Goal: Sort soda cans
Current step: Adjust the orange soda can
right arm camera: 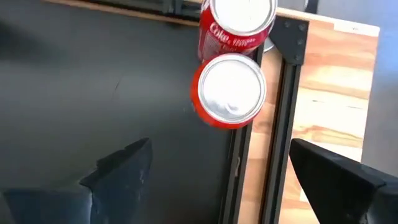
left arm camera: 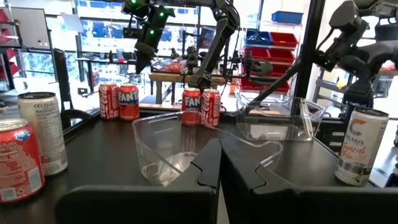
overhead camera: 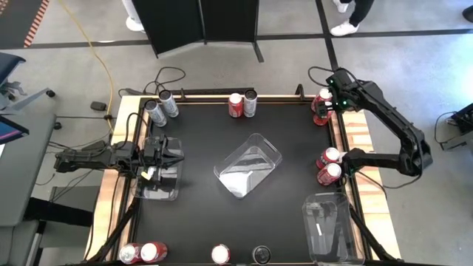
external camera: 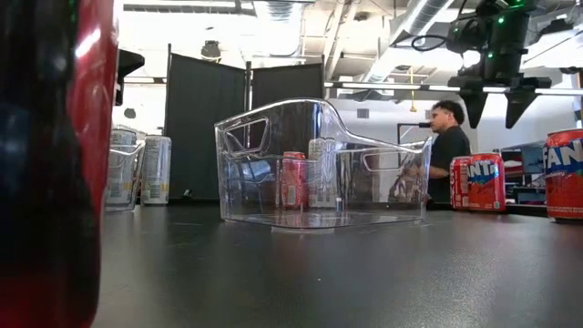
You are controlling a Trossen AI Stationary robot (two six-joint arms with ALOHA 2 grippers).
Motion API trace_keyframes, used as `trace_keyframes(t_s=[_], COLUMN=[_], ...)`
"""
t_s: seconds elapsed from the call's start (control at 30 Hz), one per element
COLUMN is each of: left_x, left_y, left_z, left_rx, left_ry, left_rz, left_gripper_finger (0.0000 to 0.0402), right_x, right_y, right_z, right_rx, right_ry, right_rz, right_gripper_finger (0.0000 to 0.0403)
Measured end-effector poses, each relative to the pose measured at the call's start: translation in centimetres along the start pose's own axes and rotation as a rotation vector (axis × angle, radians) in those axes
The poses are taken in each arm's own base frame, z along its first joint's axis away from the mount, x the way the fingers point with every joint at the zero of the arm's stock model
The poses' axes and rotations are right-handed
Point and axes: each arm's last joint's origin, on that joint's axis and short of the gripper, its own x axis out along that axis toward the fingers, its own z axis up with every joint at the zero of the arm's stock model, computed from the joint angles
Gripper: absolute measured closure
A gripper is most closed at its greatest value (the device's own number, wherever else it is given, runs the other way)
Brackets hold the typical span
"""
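I have the right gripper point(right arm camera: 214, 177) hanging over the far right corner of the table point(overhead camera: 199, 148), fingers spread wide and holding nothing. Right below it, between the fingers as the wrist camera looks down, two red cans point(right arm camera: 231, 90) stand upright and touching, hard against the table's right rail. In the high view that pair point(overhead camera: 322, 106) sits just under the gripper point(overhead camera: 330, 96). In the low view the gripper point(external camera: 497, 105) hovers clear above the table.

Nearer along the same rail, a second pair of red cans point(overhead camera: 329, 165) stands beside my right arm's base.

My left gripper point(overhead camera: 175, 153) waits at the left edge, fingers pressed together and empty, over a clear tray point(overhead camera: 158, 185). Ahead of it lies a middle tray point(overhead camera: 248, 164), tilted on the table. Beyond it, two silver cans point(overhead camera: 161, 108) stand at the far left corner.

At the far edge a red can point(overhead camera: 236, 105) touches a silver one point(overhead camera: 250, 103). Another tray point(overhead camera: 326, 227) sits at the near right. A person point(external camera: 446, 150) stands in the room behind.
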Motion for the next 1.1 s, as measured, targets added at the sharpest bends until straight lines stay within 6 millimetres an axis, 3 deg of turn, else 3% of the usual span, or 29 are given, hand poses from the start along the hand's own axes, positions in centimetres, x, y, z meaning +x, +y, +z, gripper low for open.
trace_keyframes(t_s=[0.23, 0.43, 1.1], left_x=[0.0, 0.0, 0.0], left_y=[0.0, 0.0, 0.0], left_z=[0.0, 0.0, 0.0], left_rx=[0.000, 0.018, 0.026], left_ry=[-0.003, -0.003, -0.003], left_rz=[0.000, 0.000, 0.000], left_gripper_finger=[0.0399, 0.0399, 0.0399], right_x=[1.6, 5.0, 7.0], right_y=[0.9, 1.3, 2.1], right_z=[-0.7, -1.6, -2.3], right_rx=[0.016, 0.031, 0.161], right_ry=[-0.041, -0.004, -0.117], right_rz=[-0.074, -0.129, -0.171], right_gripper_finger=[0.0007, 0.0009, 0.0018])
